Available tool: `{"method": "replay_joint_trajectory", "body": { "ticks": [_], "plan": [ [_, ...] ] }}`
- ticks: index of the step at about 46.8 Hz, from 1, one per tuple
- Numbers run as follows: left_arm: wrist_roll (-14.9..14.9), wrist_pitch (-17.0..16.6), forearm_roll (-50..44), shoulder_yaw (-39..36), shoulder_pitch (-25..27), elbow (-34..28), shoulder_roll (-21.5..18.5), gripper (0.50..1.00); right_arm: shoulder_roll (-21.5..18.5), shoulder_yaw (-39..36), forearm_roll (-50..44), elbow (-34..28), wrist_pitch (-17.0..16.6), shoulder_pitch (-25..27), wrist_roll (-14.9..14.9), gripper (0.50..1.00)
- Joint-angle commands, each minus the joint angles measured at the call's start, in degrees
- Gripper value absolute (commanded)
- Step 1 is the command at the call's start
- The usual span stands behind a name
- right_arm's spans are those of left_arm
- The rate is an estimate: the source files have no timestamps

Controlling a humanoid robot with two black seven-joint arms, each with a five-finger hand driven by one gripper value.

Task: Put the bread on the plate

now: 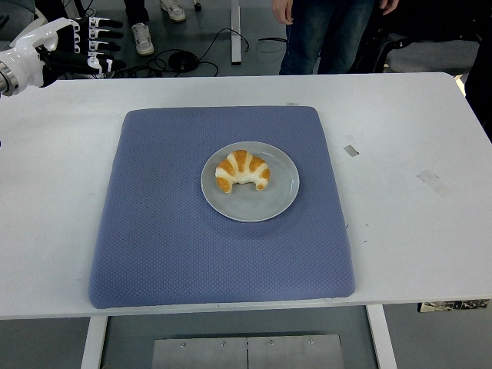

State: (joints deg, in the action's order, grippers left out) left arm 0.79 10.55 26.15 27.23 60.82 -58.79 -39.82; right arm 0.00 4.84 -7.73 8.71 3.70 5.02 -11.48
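Note:
A golden crescent of bread [241, 171] lies on the grey round plate [273, 201], slightly left of the plate's centre. The plate sits in the middle of a blue square mat [169, 231]. My left hand [77, 48] hovers at the far left corner of the table, well away from the plate, its fingers stretched out and holding nothing. The right arm does not show.
A person in dark jeans [323, 34] stands behind the table's far edge. Two bits of tape [350, 150] [433, 181] lie on the white table right of the mat. Cables run over the floor behind.

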Motion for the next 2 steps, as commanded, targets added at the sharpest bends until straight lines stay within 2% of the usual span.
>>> {"method": "replay_joint_trajectory", "body": {
  "ticks": [1,2],
  "plan": [
    [0.0,-0.01,0.04,-0.08,0.0,-0.01,0.0,0.846,0.0,0.0,0.0,0.0,-0.01,0.26,-0.03,1.0],
    [0.0,-0.01,0.04,-0.16,0.0,-0.01,0.0,0.846,0.0,0.08,0.0,0.08,-0.01,0.43,-0.04,1.0]
  ]
}}
